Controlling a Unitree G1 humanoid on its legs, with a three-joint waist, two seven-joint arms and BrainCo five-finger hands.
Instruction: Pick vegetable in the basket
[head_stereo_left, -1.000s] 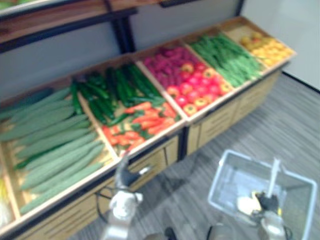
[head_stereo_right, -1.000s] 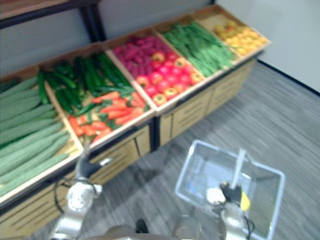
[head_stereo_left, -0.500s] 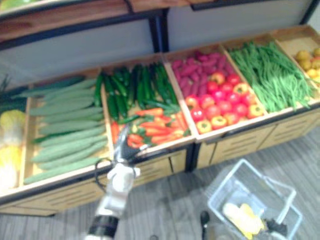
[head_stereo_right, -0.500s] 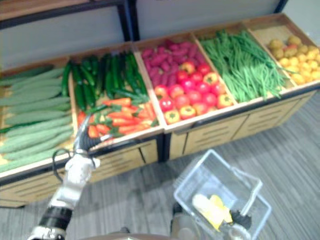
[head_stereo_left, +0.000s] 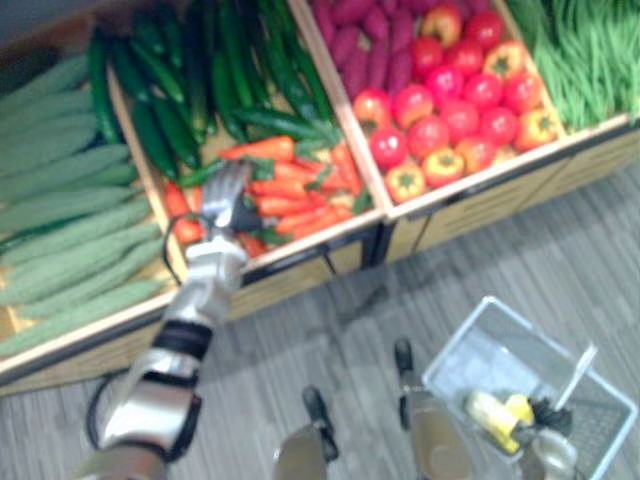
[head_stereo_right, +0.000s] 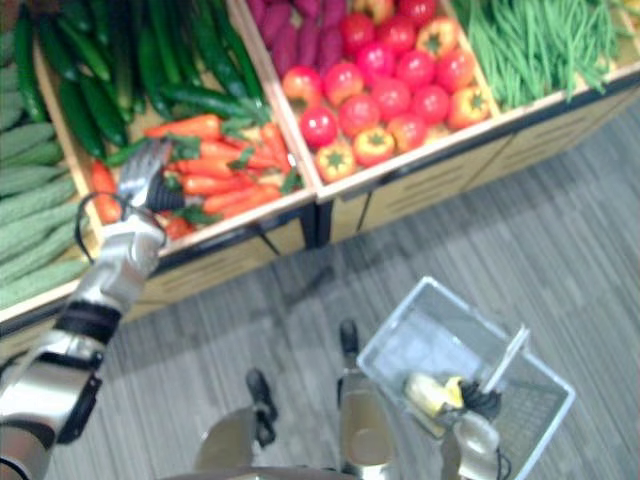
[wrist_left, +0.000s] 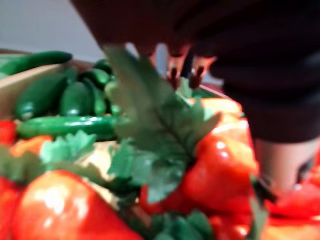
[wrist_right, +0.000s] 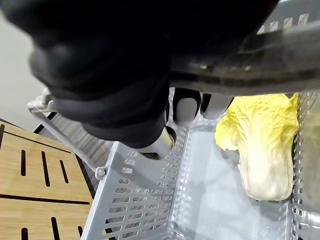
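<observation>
My left hand (head_stereo_left: 226, 194) reaches into the bin of orange-red carrots and peppers (head_stereo_left: 292, 190), fingers straight and resting on the pile. Its wrist view shows its fingers (wrist_left: 172, 74) just above a green leaf (wrist_left: 160, 125) and glossy red vegetables (wrist_left: 220, 160). My right hand (head_stereo_right: 480, 402) is low at the right, its fingers (wrist_right: 185, 107) curled round the grey handle (wrist_right: 260, 50) of a clear plastic basket (head_stereo_left: 455, 345). A pale yellow cabbage (wrist_right: 262, 150) lies inside the basket.
The wooden stand holds dark cucumbers (head_stereo_left: 180, 90), bumpy green gourds (head_stereo_left: 60, 230), purple roots (head_stereo_left: 365, 40), red and orange tomatoes (head_stereo_left: 450, 110) and green beans (head_stereo_left: 590, 50). Grey plank floor (head_stereo_left: 500, 250) lies between the stand and the basket.
The camera has tipped down and closer to the stand. My left hand has gone forward from the stand's front edge onto the carrot pile. The basket stays in my right hand.
</observation>
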